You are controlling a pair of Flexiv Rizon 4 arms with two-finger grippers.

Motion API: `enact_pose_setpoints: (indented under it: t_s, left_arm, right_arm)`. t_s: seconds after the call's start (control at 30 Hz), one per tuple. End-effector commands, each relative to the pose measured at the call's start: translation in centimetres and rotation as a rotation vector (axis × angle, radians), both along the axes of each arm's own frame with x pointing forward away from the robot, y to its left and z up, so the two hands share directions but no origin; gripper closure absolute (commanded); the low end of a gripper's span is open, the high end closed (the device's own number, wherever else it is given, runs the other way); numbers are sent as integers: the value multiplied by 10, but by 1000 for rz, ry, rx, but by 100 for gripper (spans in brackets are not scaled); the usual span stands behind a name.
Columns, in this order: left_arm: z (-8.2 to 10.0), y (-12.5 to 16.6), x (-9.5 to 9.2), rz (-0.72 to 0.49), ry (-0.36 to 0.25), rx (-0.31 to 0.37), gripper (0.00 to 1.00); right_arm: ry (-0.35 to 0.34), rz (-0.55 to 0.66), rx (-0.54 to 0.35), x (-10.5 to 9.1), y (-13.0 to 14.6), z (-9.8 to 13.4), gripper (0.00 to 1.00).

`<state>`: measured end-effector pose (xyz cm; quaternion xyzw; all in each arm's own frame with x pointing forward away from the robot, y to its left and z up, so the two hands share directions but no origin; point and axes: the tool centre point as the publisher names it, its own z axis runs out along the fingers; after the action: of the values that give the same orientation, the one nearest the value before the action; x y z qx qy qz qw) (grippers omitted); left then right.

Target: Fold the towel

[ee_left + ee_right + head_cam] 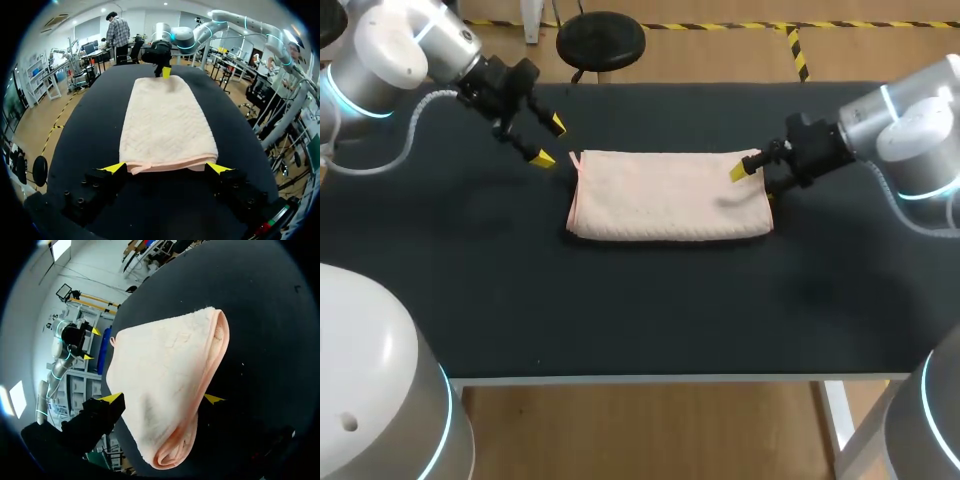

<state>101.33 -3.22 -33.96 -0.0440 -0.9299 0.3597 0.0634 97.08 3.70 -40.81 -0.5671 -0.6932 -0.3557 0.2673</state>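
While the left pincer (pixel 549 141) gapes beside it, the towel (pixel 670 195) lies folded.

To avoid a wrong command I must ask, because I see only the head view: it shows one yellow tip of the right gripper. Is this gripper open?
Observer: Yes, open. The right wrist view shows both tips of the right gripper apart, with the towel showing between them.
Operator: Is the towel one layer?
Observer: No. That view shows a rounded fold along one long edge.
Operator: And on the left side?
Observer: The left wrist view shows the towel's short end just ahead of the open left gripper.
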Motion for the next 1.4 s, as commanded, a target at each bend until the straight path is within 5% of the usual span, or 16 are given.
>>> enact_pose_setpoints:
  t_s: [0.03, 0.5, 0.97, 1.4]
  left_arm:
    - [-1, 0, 0, 0, -2, -2, 0]
    - [-1, 0, 0, 0, -2, -2, 0]
    - [-1, 0, 0, 0, -2, -2, 0]
    - [-1, 0, 0, 0, -2, -2, 0]
  right_arm:
    - [-6, -9, -19, -4, 2, 3, 100]
    - [-41, -21, -95, -1, 37, 18, 100]
    - [-58, 89, -121, 15, 154, 30, 100]
    - [-60, 177, -140, 6, 247, 32, 100]
